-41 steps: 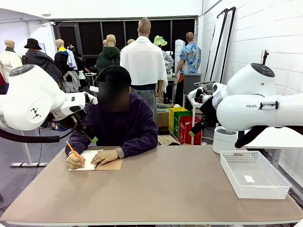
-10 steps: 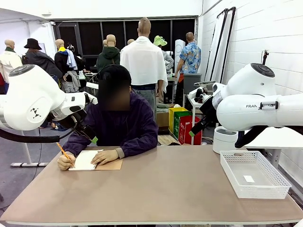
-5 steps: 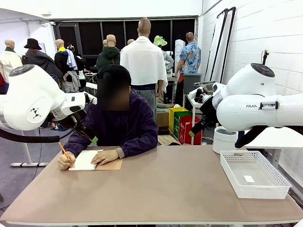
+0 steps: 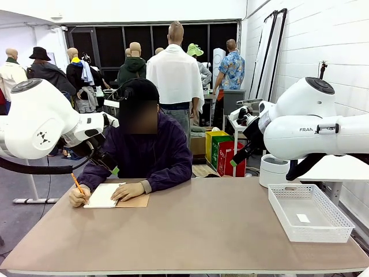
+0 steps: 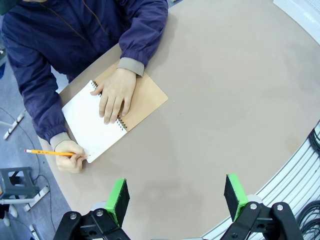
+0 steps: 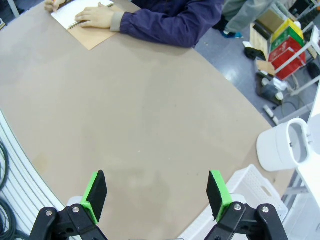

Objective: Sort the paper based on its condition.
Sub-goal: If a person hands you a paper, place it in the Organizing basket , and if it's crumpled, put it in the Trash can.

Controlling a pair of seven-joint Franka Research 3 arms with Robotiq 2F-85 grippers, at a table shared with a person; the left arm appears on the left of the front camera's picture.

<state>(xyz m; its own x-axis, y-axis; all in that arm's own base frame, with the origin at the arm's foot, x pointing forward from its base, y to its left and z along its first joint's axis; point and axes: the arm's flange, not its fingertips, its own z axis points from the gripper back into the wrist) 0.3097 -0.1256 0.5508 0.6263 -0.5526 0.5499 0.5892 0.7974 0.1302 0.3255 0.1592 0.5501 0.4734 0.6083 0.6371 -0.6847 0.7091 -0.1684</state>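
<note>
Left gripper [image 5: 177, 192] hangs wide open, nothing in it, above the table [image 5: 225, 100]. At its ten o'clock lies the notebook [image 5: 145, 97], white page [image 5: 87, 125] up, a person's hand [image 5: 115, 92] flat on it, pencil [image 5: 47, 152] alongside. Right gripper [image 6: 156, 192] gapes empty too, with the basket [image 6: 250, 187] at four o'clock.

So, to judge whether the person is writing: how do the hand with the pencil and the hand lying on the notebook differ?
The pencil hand is curled around the orange pencil; the other hand lies open and flat. The pencil hand sits at the notebook's corner, mostly off it; the other hand rests across the spiral binding. Both come out of dark blue sleeves with grey cuffs.
</note>
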